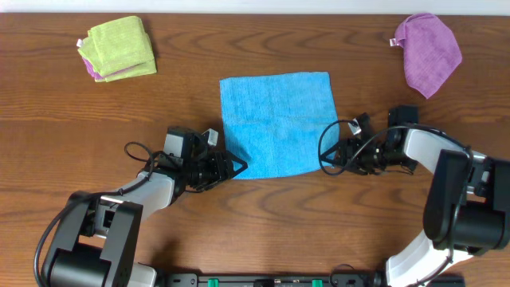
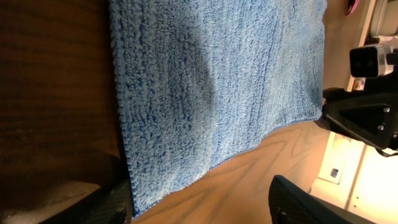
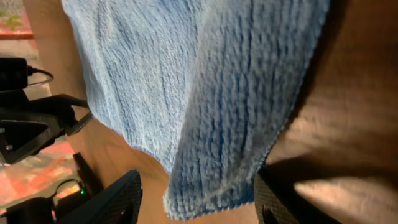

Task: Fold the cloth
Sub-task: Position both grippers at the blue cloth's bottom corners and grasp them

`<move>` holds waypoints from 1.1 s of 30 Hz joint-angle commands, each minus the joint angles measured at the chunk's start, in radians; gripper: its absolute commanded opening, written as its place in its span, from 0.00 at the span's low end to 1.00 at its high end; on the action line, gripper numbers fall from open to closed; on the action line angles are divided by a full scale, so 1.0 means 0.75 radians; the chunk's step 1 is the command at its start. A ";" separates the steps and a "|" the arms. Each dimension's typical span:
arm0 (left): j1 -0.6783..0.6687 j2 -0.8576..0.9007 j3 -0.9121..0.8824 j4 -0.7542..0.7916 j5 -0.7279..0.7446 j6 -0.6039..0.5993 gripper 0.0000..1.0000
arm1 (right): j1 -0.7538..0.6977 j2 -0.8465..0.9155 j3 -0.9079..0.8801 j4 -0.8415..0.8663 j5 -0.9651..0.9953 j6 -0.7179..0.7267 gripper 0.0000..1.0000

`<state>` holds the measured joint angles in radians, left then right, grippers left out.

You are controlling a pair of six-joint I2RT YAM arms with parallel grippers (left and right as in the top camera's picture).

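Folded lime-green cloth (image 1: 119, 48) at the far left of a brown wooden table (image 1: 271, 223), pinkish edge showing beneath it, crumpled purple cloth (image 1: 430, 52) at the far right, well apart.

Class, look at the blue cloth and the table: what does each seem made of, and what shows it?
The blue cloth: probably microfibre or terry, matte, by its ribbed, looped pile. The table: wood or wood-look laminate, brown, by its grain lines; which, I cannot tell.
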<state>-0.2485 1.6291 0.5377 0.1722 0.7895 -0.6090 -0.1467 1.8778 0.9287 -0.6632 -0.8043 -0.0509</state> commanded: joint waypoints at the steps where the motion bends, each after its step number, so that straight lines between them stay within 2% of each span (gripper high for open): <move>1: -0.001 0.070 -0.063 -0.040 -0.152 0.008 0.71 | -0.004 0.076 -0.062 -0.030 0.463 0.052 0.61; 7: -0.001 0.070 -0.062 -0.016 -0.151 0.003 0.71 | -0.040 0.076 -0.062 -0.043 0.646 0.189 0.64; 12: -0.001 0.070 -0.062 -0.012 -0.153 0.003 0.71 | -0.041 0.076 -0.062 0.019 0.643 0.202 0.66; 16: -0.001 0.070 -0.062 -0.012 -0.151 0.003 0.71 | -0.042 0.076 -0.064 -0.004 0.874 0.329 0.63; 20: -0.001 0.070 -0.060 -0.009 -0.151 0.003 0.71 | -0.042 0.076 -0.069 0.019 0.896 0.345 0.63; 23: -0.001 0.070 -0.057 -0.008 -0.151 0.003 0.71 | -0.036 0.076 -0.080 0.023 1.037 0.427 0.66; 28: -0.001 0.070 -0.057 -0.008 -0.152 0.004 0.71 | -0.026 0.077 -0.126 0.082 0.965 0.420 0.64; 33: -0.001 0.070 -0.057 -0.008 -0.153 0.004 0.71 | -0.021 0.077 -0.240 0.218 0.801 0.382 0.56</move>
<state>-0.2485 1.6291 0.5346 0.1883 0.7895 -0.6098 -0.1570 1.7836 0.8921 -0.5308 -0.5121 0.2531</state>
